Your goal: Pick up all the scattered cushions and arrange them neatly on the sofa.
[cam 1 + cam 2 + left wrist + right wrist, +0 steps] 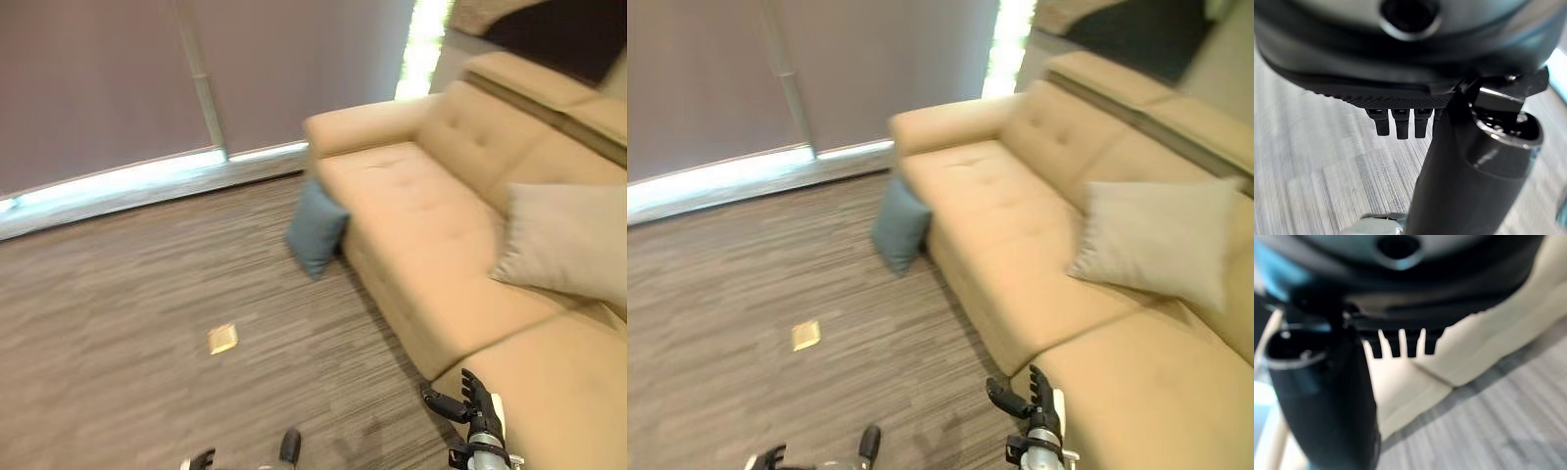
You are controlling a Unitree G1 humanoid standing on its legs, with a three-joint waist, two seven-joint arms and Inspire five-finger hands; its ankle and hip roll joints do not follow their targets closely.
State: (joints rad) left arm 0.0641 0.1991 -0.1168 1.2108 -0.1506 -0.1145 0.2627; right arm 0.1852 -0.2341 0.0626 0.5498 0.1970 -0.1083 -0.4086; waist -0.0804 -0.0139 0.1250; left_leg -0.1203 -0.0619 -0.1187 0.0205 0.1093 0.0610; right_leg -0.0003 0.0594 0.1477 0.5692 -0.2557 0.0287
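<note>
Cushion point(315, 227) against sofa point(411, 211) edge.

The sofa point(431, 215) is plain tan. On it lies a beige cushion point(568, 240); against its front leans a blue-grey cushion point(315, 227). The floor point(118, 313) beside it is grey-brown, finely streaked, with one yellowish square point(222, 339).

No text, label, number or sign can be read on anything here
</note>
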